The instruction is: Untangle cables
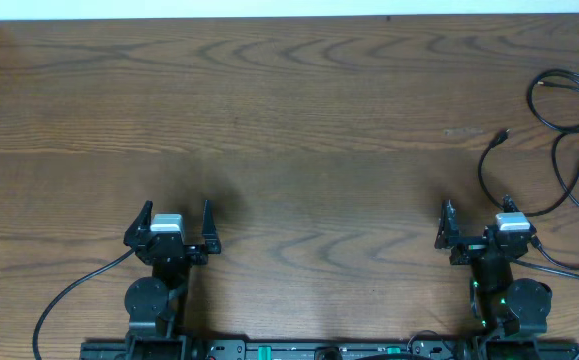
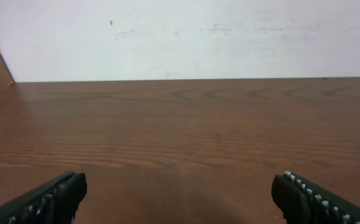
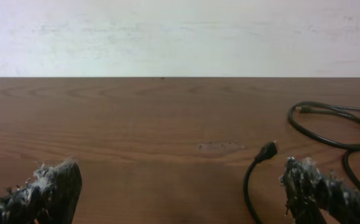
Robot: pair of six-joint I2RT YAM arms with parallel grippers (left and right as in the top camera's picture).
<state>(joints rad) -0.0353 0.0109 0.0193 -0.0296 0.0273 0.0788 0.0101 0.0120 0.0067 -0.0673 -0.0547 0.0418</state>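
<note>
The table [image 1: 289, 110] is dark brown wood with a strong wavy grain. It stretches ahead of both grippers to a pale, scuffed wall [image 2: 186, 37] that carries a tiny red speck [image 2: 111, 23].

The left gripper [image 1: 177, 212] is raised well above the wood with its jaws spread wide and nothing between them; in its wrist view only bare boards lie in front of its ribbed fingertips [image 2: 304, 196].

The right gripper [image 1: 477, 216] is likewise fully released and empty, and its pads [image 3: 55, 186] are frayed with whitish fuzz.

The cables [image 1: 503, 137] lie ahead of the right gripper and off to its outer, right side, as thin black loops flat on the wood. One cord's plug [image 3: 268, 150] rests just beyond the right finger, apart from it. A larger loop [image 3: 295, 127] curls farther ahead and to the right. A faint pale smudge [image 3: 220, 146] marks the wood ahead of the open jaws, just left of that plug.
</note>
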